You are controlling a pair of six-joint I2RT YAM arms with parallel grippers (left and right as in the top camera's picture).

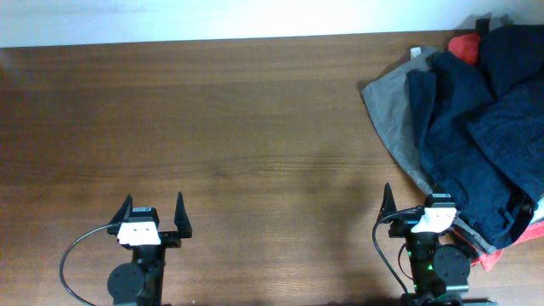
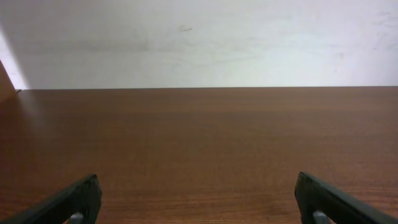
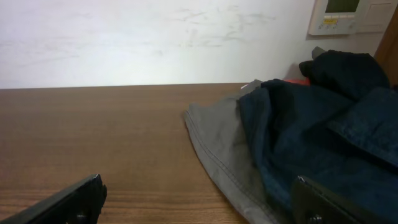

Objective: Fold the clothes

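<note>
A heap of clothes lies at the table's right side. Dark navy-blue shorts (image 1: pixel 476 119) lie on top of grey shorts (image 1: pixel 393 110), with red-orange pieces (image 1: pixel 463 44) showing at the back and at the front right edge (image 1: pixel 525 234). In the right wrist view the navy shorts (image 3: pixel 311 137) and grey shorts (image 3: pixel 217 140) lie just ahead. My right gripper (image 1: pixel 416 200) is open and empty at the heap's front edge, its right finger over the cloth (image 3: pixel 198 193). My left gripper (image 1: pixel 154 206) is open and empty over bare wood (image 2: pixel 198 193) at the front left.
The brown wooden table (image 1: pixel 212 127) runs to a white wall at the back. A wall control panel (image 3: pixel 339 15) shows behind the heap in the right wrist view.
</note>
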